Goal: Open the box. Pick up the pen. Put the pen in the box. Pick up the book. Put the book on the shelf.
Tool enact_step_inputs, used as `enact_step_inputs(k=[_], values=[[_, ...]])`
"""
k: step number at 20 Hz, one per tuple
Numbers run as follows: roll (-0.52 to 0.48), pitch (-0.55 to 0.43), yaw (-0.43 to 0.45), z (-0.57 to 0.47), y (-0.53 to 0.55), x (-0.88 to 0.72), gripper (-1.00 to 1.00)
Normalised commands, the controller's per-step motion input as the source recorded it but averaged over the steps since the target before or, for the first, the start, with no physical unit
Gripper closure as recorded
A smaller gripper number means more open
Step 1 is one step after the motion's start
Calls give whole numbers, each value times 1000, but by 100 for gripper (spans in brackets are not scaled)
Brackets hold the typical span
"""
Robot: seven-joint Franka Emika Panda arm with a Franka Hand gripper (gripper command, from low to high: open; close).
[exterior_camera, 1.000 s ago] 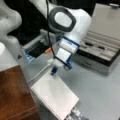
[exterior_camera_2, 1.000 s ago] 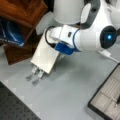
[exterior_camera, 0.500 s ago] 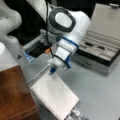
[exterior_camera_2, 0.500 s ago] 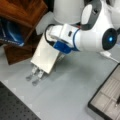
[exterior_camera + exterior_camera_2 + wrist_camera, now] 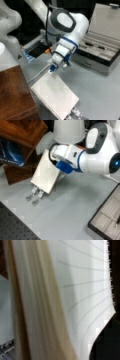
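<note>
We see the hand (image 5: pixel 53 68) near the middle of a front view, at the upper corner of the book (image 5: pixel 55 96). The book rests tilted on a stand above the grey desk (image 5: pixel 100 92), its spiral edge towards the lower left. The hand does not pinch the book, but we cannot tell how its fingers stand. In a front view the hand (image 5: pixel 58 170) sits at the book's (image 5: pixel 45 173) right edge, left of centre. The shelf (image 5: pixel 15 97) fills the lower left corner, just beside the book. In a front view the shelf (image 5: pixel 23 131) is at the upper left, behind the book. The box (image 5: pixel 100 50) stands open at the upper right, lid raised. Its grey lining (image 5: pixel 107 220) shows at the lower right. The wrist view is filled by the book's pages (image 5: pixel 82 290).
</note>
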Motion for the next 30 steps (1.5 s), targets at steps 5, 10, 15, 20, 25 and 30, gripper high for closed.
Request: enact_step_inputs(k=[5,10,15,20,25,30], values=[[-254,-125,137,-131,0,-73,-100],[-205,-104,117,-115,31,-51,100],[-237,-107,151,-110,25,-27,100],[-243,-104,159,-119,9,-25,100],[-220,-111,142,-148,29,-30,100],[-204,-108,129,-136,36,-38,100]])
